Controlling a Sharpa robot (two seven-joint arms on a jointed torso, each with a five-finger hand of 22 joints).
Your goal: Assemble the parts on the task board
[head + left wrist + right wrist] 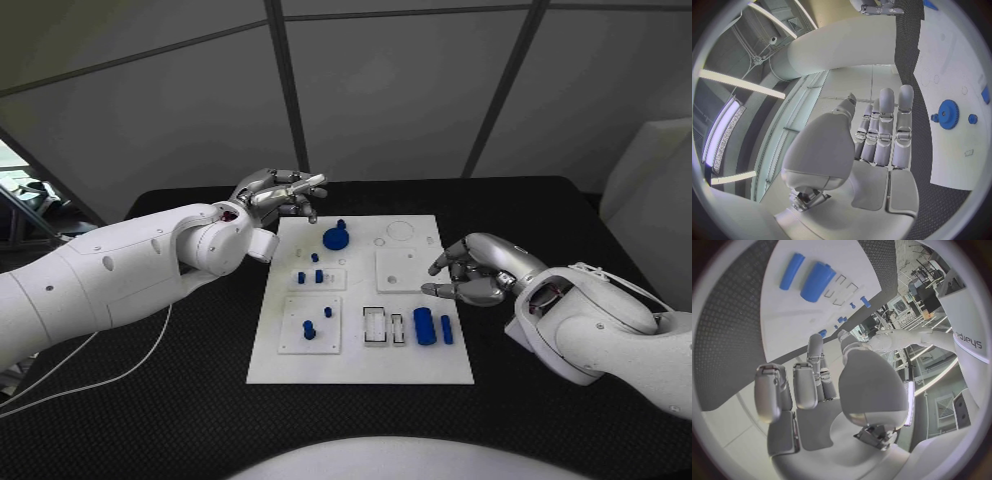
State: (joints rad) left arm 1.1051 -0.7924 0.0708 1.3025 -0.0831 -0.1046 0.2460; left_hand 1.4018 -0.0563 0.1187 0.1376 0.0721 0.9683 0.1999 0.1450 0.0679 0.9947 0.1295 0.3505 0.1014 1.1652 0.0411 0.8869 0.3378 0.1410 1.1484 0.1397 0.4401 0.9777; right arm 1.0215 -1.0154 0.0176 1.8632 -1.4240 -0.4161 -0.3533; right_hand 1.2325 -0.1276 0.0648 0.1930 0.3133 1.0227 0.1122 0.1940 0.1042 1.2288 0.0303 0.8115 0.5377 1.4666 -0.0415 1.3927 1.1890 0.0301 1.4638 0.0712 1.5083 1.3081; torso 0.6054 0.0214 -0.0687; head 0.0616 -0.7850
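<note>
The white task board (361, 350) lies in the middle of the black table. On it are a blue gear (336, 238), small blue pegs (310, 276), a thick blue cylinder (424, 326) and a thin blue bar (447, 329). My left hand (278, 190) hovers beyond the board's far left corner, fingers apart, holding nothing. The left wrist view shows its fingers (887, 130) stretched out beside the gear (947, 114). Over the board's right edge, my right hand (473, 270) has loosely bent fingers and is empty. The right wrist view has that hand (817, 385) short of the cylinder (817, 282) and bar (791, 271).
Two outlined rectangular slots (384, 326) sit left of the thick cylinder. A raised white plate (400, 268) lies on the board next to my right hand. A white cable (101, 380) runs across the table at the left. Grey wall panels stand behind the table.
</note>
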